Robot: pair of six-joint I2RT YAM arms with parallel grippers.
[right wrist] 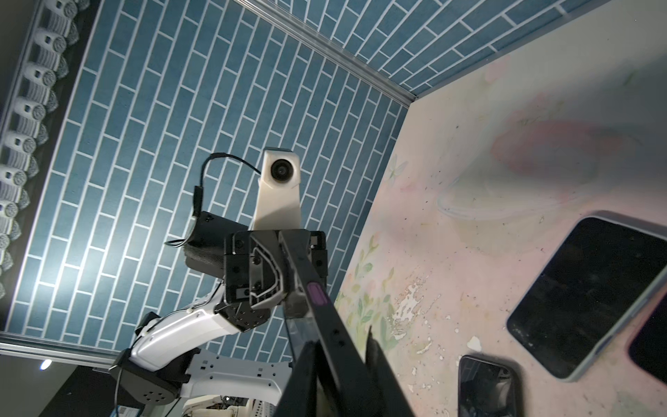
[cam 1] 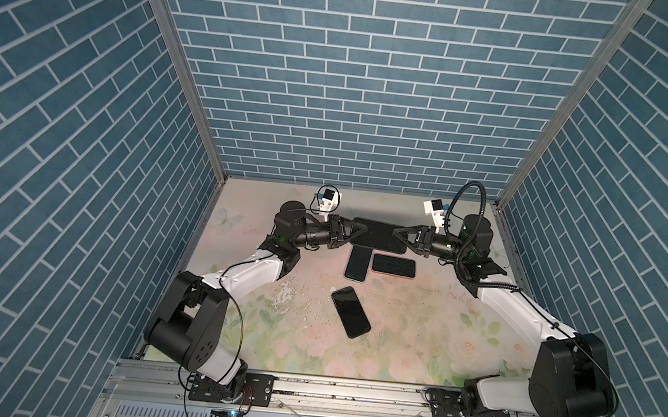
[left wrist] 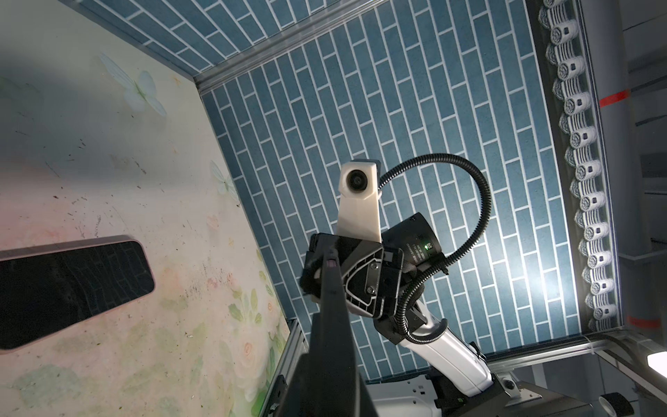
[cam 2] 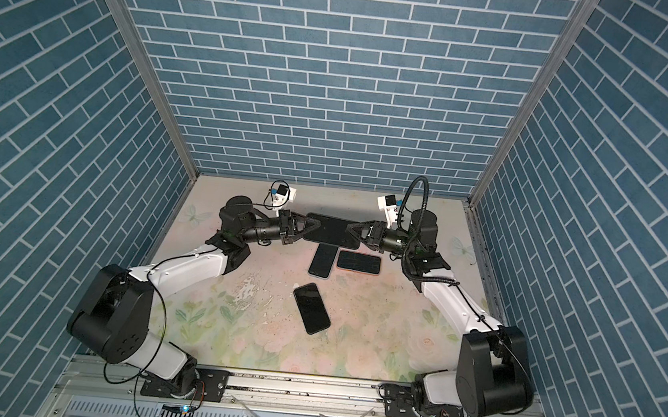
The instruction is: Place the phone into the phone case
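A black phone case hangs level above the back of the table, held at both short ends. My left gripper is shut on its left end and my right gripper on its right end. In the wrist views the case's thin edge, with a purple button, runs out from between the fingers. Whether a phone sits inside it I cannot tell. A bare black phone lies slanted mid-table.
Under the held case lie two more phones: an upright one with a light rim and a crosswise one with an orange-red rim. Blue brick walls close in the floral table on three sides.
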